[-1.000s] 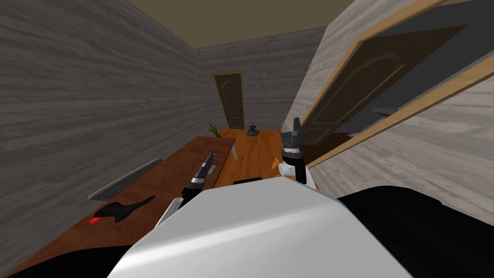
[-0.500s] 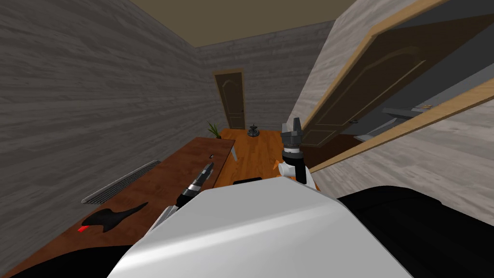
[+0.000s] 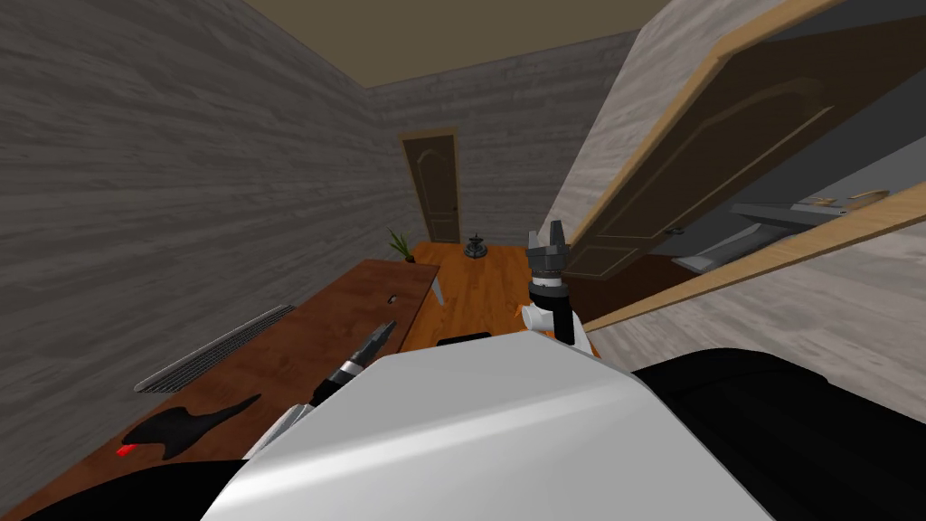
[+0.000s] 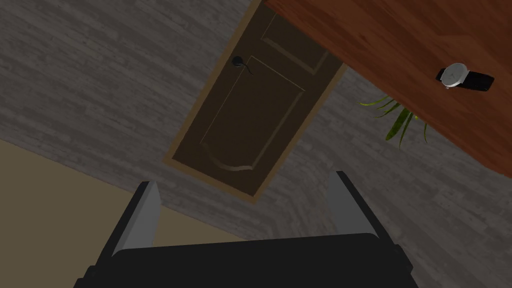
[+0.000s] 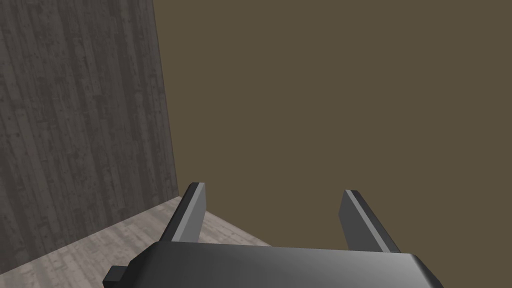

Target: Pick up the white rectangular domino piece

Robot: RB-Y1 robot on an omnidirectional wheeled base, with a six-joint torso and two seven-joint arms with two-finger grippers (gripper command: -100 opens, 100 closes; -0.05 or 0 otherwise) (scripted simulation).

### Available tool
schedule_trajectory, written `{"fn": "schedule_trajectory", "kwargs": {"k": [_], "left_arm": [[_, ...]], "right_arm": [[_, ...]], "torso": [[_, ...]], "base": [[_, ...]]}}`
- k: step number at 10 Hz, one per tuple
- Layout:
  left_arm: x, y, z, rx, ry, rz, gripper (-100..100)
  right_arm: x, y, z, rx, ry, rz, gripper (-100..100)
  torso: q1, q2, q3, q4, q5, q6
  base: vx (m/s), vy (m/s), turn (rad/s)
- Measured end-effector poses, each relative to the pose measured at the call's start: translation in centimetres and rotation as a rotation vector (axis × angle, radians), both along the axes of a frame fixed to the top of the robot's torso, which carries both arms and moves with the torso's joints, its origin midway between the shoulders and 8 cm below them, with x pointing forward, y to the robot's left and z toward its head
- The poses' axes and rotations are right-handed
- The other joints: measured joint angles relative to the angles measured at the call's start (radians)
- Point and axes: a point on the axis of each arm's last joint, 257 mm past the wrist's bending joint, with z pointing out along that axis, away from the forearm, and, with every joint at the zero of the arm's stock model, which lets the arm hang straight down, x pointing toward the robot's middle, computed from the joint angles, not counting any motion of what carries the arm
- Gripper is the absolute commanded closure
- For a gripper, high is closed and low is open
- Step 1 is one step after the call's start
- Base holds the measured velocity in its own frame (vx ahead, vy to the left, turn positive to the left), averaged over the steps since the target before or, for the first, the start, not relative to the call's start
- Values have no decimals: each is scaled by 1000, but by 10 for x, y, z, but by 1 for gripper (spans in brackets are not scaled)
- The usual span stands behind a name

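Observation:
A brown wooden table (image 3: 298,344) runs along the left wall. My left gripper (image 3: 384,333) hangs low over its near right edge, pointing along the table. In the left wrist view it (image 4: 245,181) is open with nothing between its fingers. A small wristwatch with a pale face and black strap (image 4: 457,76) lies on the table (image 4: 400,40) ahead of it, and is a tiny speck (image 3: 392,298) in the head view. My right gripper (image 3: 549,237) is raised in front of my chest, pointing up. It (image 5: 275,190) is open and holds nothing.
A grey slatted strip (image 3: 217,348) and a black curved object with a red tip (image 3: 185,423) lie on the table's left part. A plant (image 3: 399,242) stands past the table's far end, near a closed brown door (image 3: 439,188). An open door (image 3: 714,154) is at my right.
My view has shifted: the table's things slid toward the lower left and the right doorway shows more. The left gripper has drawn back along the table toward my chest.

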Motion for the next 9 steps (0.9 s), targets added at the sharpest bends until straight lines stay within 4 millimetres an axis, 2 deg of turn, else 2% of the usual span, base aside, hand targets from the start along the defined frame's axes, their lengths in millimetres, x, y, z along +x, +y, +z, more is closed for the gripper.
{"fn": "schedule_trajectory", "kwargs": {"k": [2, 8, 9], "left_arm": [[-19, 23, -30, 57, 82, -1, -100], [-77, 73, -83, 183, 273, -11, -100], [-89, 86, -92, 216, 315, -19, -100]], "right_arm": [[0, 0, 0, 0, 0, 0, 0], [0, 0, 0, 0, 0, 0, 0], [0, 0, 0, 0, 0, 0, 0]], "torso": [[0, 0, 0, 0, 0, 0], [0, 2, 1, 0, 0, 0], [-1, 0, 0, 0, 0, 0]], "base": [[104, -51, 10], [91, -45, -7], [97, -46, -9]]}}
